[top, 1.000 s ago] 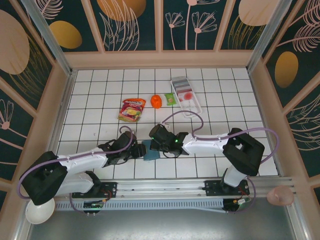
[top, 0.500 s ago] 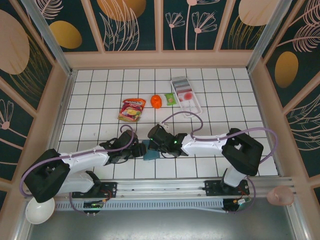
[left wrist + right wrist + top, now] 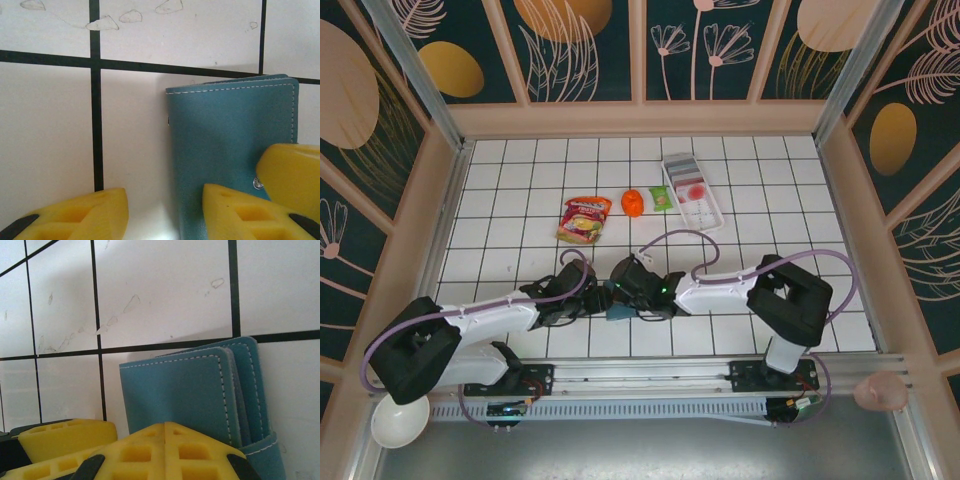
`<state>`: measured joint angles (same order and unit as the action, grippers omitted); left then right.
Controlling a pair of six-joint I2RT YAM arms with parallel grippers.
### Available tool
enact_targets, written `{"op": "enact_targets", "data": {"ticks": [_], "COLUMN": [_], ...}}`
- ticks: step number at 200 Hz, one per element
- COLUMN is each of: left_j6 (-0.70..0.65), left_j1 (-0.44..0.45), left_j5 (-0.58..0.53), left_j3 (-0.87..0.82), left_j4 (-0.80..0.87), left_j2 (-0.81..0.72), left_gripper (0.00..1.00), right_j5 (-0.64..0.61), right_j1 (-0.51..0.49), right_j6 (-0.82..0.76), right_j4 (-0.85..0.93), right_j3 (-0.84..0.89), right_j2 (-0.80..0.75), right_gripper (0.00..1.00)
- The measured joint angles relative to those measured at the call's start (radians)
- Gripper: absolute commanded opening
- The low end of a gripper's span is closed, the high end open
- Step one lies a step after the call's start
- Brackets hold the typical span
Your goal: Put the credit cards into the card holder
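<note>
The card holder looks like soft, matt leather with white thread sewn along its edges (and one tiny shiny metal stud). The jaws are smooth yellow plastic, and the white surface is smooth with a few scratchy marks.

We see the card holder, a dark teal wallet with white stitching, folded with its leaves slightly parted, lying low at centre frame. The credit cards, pale with red-pink marks, lie upper right of centre.
</note>
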<state>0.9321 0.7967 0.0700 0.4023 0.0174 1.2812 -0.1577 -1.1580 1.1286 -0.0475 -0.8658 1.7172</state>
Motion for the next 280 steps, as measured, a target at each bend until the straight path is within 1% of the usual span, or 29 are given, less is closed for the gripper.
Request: {"op": "enact_targets", "data": {"ticks": [85,191,280], "left_j6": [0.005,0.005,0.005], "left_j1": [0.0,0.0,-0.001], "left_j5": [0.0,0.0,0.0], "left_j3": [-0.006,-0.011,-0.02], "left_j4": [-0.014,-0.026,-0.043], "left_j2": [0.001,0.001,0.001], "left_gripper": [0.45,0.44,0.42], "right_j5": [-0.065,-0.19,-0.212], "right_j1": [-0.024,-0.072,-0.074], "right_j6": [0.038,0.06,0.06], "right_j4": [-0.037,-0.038,-0.084], "right_j3": [0.019,0.021,0.031], "right_j2": [0.01,0.018,0.021], "right_gripper": [0.0,0.0,0.0]}}
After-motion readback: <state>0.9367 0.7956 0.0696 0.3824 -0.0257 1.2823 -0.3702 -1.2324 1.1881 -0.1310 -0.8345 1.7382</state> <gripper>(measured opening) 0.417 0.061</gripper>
